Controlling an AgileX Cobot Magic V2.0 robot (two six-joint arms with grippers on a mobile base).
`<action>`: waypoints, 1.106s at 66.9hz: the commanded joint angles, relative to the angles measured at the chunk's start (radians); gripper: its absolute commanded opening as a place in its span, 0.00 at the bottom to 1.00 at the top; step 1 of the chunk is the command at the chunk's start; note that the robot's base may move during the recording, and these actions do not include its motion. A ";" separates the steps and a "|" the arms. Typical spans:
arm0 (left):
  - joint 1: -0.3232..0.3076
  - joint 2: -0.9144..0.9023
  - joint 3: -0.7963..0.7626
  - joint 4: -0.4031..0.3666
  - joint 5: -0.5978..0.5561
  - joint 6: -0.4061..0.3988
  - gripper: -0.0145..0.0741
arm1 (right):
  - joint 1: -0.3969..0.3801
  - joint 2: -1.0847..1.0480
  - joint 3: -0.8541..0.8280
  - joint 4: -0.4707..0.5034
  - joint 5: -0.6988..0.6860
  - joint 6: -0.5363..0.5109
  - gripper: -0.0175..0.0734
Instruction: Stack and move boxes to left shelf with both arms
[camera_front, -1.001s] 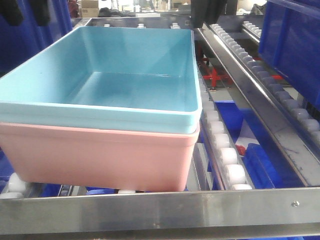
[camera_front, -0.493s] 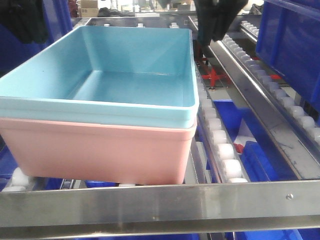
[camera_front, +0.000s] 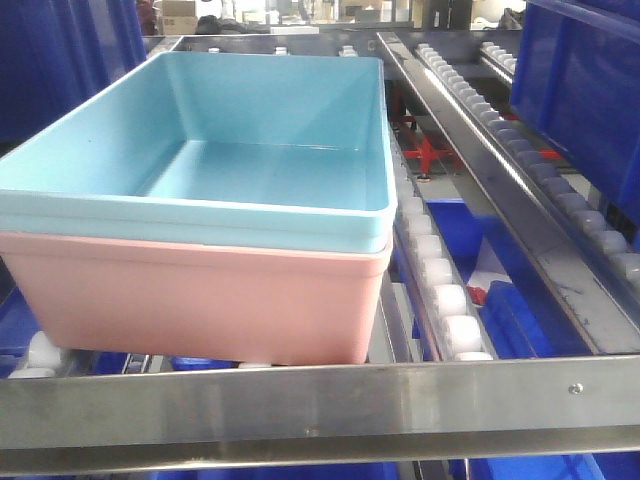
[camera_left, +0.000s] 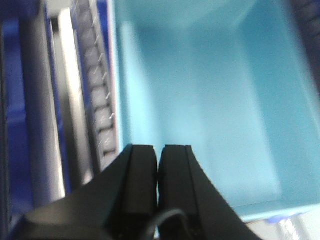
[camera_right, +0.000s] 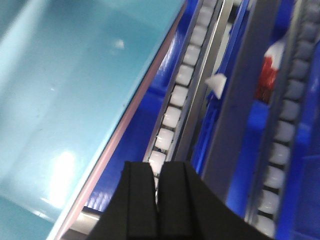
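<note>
The sky-blue bin (camera_front: 215, 150), nested in the salmon-pink bin (camera_front: 200, 300), sits on the roller shelf (camera_front: 445, 310) behind its front steel bar (camera_front: 320, 410), long axis running away, between the clenched, empty left gripper (camera_left: 159, 165) and right gripper (camera_right: 156, 182).

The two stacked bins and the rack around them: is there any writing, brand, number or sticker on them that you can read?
None can be read.
Light blue bin: plain, no print.
Pink bin: plain, no print.
Steel front bar: bare metal, only a screw.
Cardboard boxes far behind: any marks are too small to read.
</note>
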 joint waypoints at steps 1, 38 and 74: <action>-0.039 -0.117 0.015 0.018 -0.100 0.021 0.16 | 0.000 -0.151 0.046 -0.037 -0.075 -0.010 0.25; -0.260 -0.515 0.398 0.018 -0.105 0.067 0.16 | 0.000 -0.834 0.630 -0.037 -0.194 -0.010 0.25; -0.260 -0.515 0.402 0.011 -0.043 0.067 0.16 | 0.000 -0.852 0.654 -0.038 -0.228 -0.010 0.25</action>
